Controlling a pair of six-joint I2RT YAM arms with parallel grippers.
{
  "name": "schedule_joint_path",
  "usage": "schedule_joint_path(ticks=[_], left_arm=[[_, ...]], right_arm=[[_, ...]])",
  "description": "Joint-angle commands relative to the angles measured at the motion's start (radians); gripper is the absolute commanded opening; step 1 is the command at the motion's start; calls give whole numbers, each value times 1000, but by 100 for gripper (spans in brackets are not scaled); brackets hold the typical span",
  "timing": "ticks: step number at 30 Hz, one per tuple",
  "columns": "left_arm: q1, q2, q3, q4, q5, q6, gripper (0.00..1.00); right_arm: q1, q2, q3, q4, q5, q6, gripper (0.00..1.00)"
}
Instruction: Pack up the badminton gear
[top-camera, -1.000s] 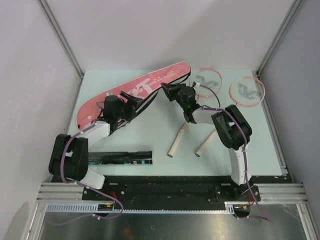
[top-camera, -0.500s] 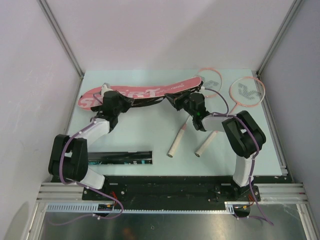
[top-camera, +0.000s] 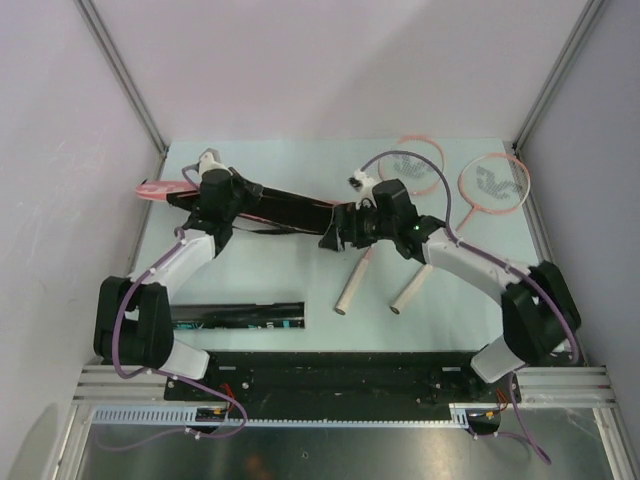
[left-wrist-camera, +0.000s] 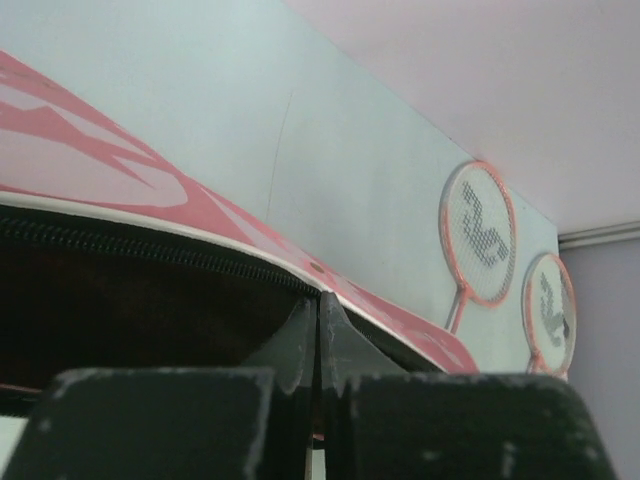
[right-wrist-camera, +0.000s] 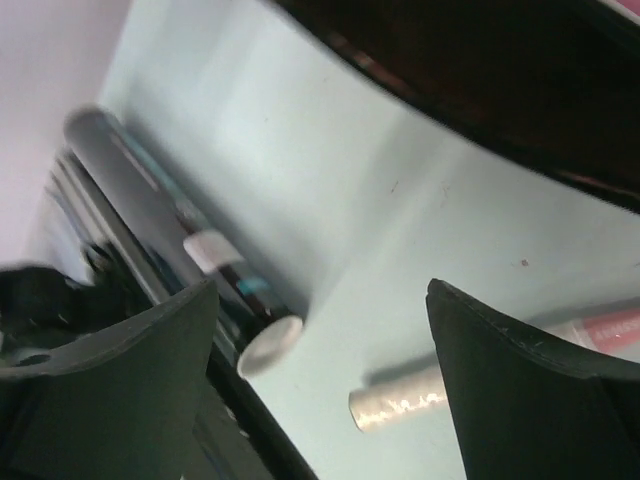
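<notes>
My left gripper is shut on the zip edge of the pink bag, which is lifted and seen almost edge-on, its dark inside stretching right. In the left wrist view the fingertips pinch the bag at its zipper. My right gripper hangs open just off the bag's right end, holding nothing. Its wrist view shows the open gripper above a pale racket handle and the black tube. Two pink-rimmed rackets lie at the back right.
The black tube lies along the table's near edge on the left. Both racket handles point toward the near edge at the middle. Walls and metal posts close in the table on the left, back and right.
The left gripper shut on the bag's edge and pulled it left, tipping it up. The right gripper let go of the bag, opened wide, and moved toward the near edge.
</notes>
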Motion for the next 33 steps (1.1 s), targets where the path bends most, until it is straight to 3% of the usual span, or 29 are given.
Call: schedule_joint_path(ticks=[1,5,7,10,13,17,19,20,21,23,24,25,26,27,28,30,33], left_arm=[[-17,-60,46,-9,21,96,0],[-26,-71,69,-33,41,131,0],[-29,-81,76,-55,63,157,0],[-29,-92,81,-72,76,177,0],[-29,-100,87,-85,91,186,0],[-29,-104,92,-92,97,189,0],[-29,-103,96,-93,108,189,0],[-29,-101,102,-95,111,194,0],[-27,-103,106,-101,116,197,0],[-26,-106,118,-105,132,215,0],[-18,-109,122,-110,139,218,1],[-12,-114,126,-115,145,218,9],[-4,-120,130,-118,181,206,21],[14,-140,132,-124,204,196,50],[23,-158,129,-128,220,180,62],[46,-236,101,-136,258,130,100],[55,-330,41,-151,275,88,100]], right_arm=[[90,-149,105,-289,224,-451,91],[70,-45,162,-141,269,-544,91],[116,21,257,-147,420,-672,92],[123,162,332,-144,391,-782,91],[162,276,432,-138,461,-874,91],[214,377,486,-60,538,-934,89],[239,421,504,27,665,-950,84],[257,431,509,70,700,-953,81],[262,441,544,83,738,-950,64],[267,471,592,71,756,-925,42],[264,478,613,57,737,-918,19],[258,487,656,28,719,-910,4],[252,489,668,28,699,-902,0],[236,488,682,-9,661,-873,0],[222,488,714,-38,639,-846,0],[175,486,756,-87,520,-757,0],[156,471,756,-78,449,-721,0]])
